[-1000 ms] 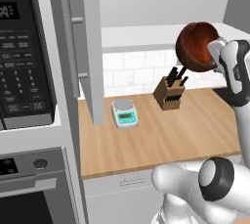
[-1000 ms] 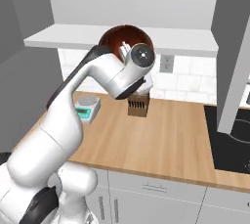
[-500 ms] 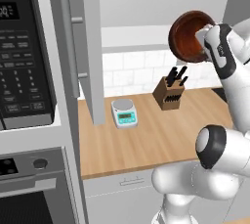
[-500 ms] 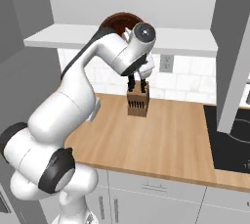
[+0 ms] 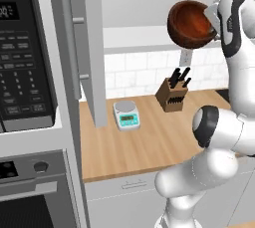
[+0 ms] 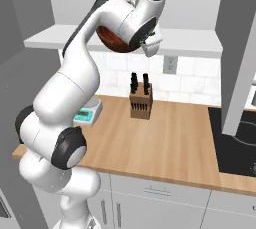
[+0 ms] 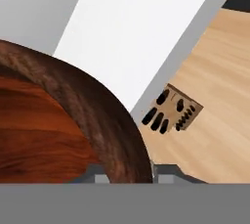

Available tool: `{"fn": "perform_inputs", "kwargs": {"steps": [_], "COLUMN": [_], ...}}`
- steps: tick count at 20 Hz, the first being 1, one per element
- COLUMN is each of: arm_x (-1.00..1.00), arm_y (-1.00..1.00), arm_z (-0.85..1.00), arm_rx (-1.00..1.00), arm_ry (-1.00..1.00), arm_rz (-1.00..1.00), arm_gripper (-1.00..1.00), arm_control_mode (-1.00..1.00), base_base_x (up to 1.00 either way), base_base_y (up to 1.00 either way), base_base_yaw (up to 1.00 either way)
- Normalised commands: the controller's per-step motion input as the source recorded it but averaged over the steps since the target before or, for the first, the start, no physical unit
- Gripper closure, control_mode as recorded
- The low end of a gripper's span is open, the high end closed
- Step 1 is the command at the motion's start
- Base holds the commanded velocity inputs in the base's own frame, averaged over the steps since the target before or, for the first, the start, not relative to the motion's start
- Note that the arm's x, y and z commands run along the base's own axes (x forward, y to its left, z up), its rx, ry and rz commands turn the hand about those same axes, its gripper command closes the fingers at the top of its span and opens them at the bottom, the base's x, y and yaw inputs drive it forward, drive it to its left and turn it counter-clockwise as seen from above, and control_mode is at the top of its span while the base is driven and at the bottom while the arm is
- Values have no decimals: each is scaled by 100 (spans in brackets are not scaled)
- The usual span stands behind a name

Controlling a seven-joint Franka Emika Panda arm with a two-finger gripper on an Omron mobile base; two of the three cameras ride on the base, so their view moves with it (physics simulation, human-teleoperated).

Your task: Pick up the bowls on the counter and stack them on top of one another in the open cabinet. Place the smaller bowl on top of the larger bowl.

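A dark reddish-brown bowl (image 5: 191,24) hangs tilted in the air, level with the open cabinet's shelf (image 5: 134,38) and high over the counter (image 5: 149,137). My gripper (image 5: 212,23) is shut on its right rim. In the hand view the rim of the bowl (image 7: 112,135) runs down between the gripper's (image 7: 124,176) two fingertips, with the pale shelf (image 7: 141,27) beyond it. From the right base the bowl (image 6: 112,40) shows partly behind my forearm, in front of the shelf (image 6: 195,40).
The cabinet's tall grey door (image 5: 92,48) stands open to the left of the shelf. On the counter stand a knife block (image 5: 173,95) and a white scale (image 5: 126,115). The black microwave (image 5: 22,57) is at far left, and a dark cooktop (image 6: 235,143) at right.
The arm has lifted the bowl higher and a little left, up to the level of the cabinet shelf. The lower arm has swung round.
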Motion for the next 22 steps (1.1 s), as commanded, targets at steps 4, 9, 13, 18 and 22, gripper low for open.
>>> {"fn": "perform_inputs", "kwargs": {"steps": [4,9,13,18,22], "arm_x": [51,94,96,5,-78], "arm_y": [9,20,14,0,0], "arm_z": [2,-31,-32,-2,4], "arm_rx": [0,-3,0,0,0], "arm_ry": [0,0,0,-1,-22], "arm_rz": [-7,-10,-12,-1,0], "arm_gripper": [100,100,-100,-100,-100], "arm_control_mode": [-100,-100,-100,-100,-100], "base_base_x": [0,0,0,0,0], "base_base_y": [0,0,0,0,0], "base_base_yaw": [0,0,0,0,0]}}
